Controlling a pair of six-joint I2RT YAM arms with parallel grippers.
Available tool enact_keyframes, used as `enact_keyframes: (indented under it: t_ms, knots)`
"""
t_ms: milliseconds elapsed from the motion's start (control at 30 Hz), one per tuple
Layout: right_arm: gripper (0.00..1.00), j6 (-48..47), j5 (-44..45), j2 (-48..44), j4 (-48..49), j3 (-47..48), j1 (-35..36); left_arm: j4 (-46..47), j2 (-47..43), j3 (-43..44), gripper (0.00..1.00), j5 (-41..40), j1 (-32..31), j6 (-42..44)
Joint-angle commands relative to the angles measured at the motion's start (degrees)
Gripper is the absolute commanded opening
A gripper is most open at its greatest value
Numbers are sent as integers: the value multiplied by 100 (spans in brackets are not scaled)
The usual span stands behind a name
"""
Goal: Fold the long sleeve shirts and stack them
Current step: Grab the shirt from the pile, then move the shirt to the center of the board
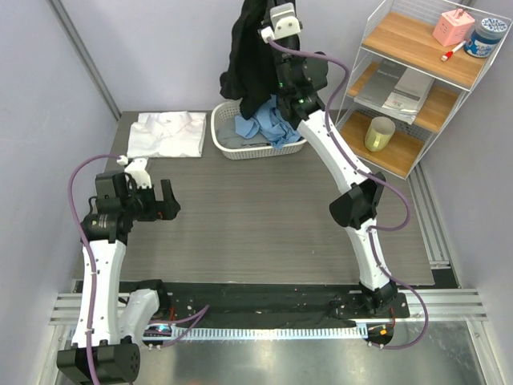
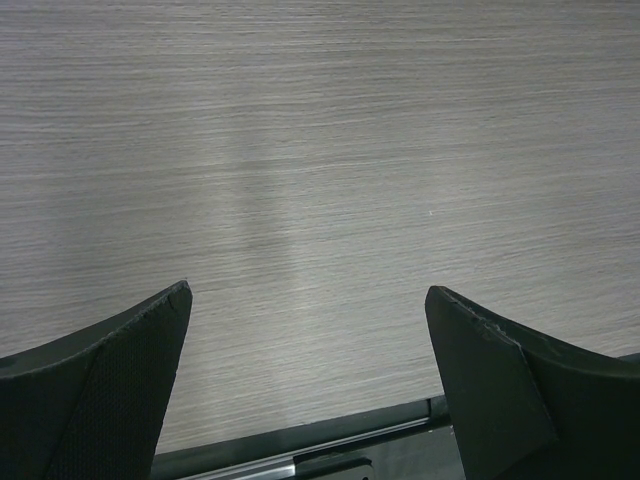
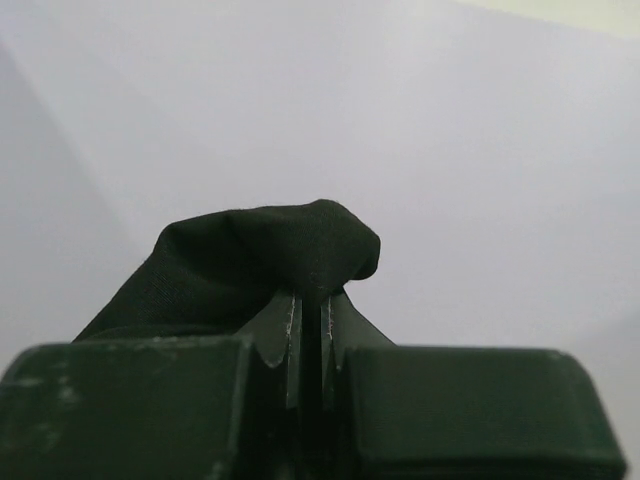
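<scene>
On the left, the left gripper [image 2: 308, 300] hovers low over bare table [image 1: 264, 233] near the left edge, its jaws spread wide with nothing between them. Beyond it, at the far left corner, a white shirt [image 1: 168, 134] lies flat and roughly folded, just beside the white slatted basket [image 1: 227, 149]. A light blue shirt [image 1: 268, 124] sits crumpled in that basket with some grey cloth under it. Above the basket the black shirt [image 1: 248, 60] hangs in a long bunched column from the right gripper [image 3: 308, 310], which is raised high at the far side and clamped almost fully together on a small fold of the black cloth. The pinch looks thin, so the shirt's own weight could pull it free if the arm swings fast. The lower end appears to reach down to the basket and the blue shirt, though whether it touches is hard to tell. If it does, carrying it off could drag the blue shirt out or snag the rim and shift the basket. Held by one bunched point, it would probably land in a heap – the idle gripper is well apart from it. On the right, a wire shelf rack [image 1: 362, 56] holds a pink block [image 1: 453, 26], a jar [image 1: 486, 38] and a yellow cup [image 1: 378, 134] – the jar's label is too small to read, and no other writing shows
</scene>
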Motion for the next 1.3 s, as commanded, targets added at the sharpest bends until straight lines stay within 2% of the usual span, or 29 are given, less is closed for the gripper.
enact_keyframes:
  t_ms: [0, 300, 633, 833, 967, 1100, 1200, 1233, 1267]
  knots:
    - [1, -123, -646, -1009, 993, 418, 32, 303, -68, -21, 100, -40, -13, -143]
    - [1, 113, -1254, -2012, 853, 330, 32, 338, -182, -38, 100, -101, -4, -205]
    - [1, 448, -1333, -2865, -33, -759, 417, 399, -261, -100, 100, -137, -4, -214]
    - [1, 388, -1298, -3770, -465, -2829, 1199, 434, -227, -91, 100, -128, -4, -152]
    - [1, 526, -965, -4297, -702, -3650, 1797, 347, -33, 93, 100, -277, -4, -117]
    - [1, 1150, 0, -5017, -1220, -4625, 1834, 250, 99, 313, 100, -321, -13, -47]
    - [1, 1660, 442, -6001, -2001, -6012, 1825, 224, 64, 357, 100, 160, -4, 199]
    - [1, 1713, 790, -6630, -2439, -6886, 1825, 180, 46, 383, 100, 328, -4, 461]
    - [3, 1809, 1107, -6958, -2661, -7330, 1799, 127, 38, 392, 100, 634, -13, 576]
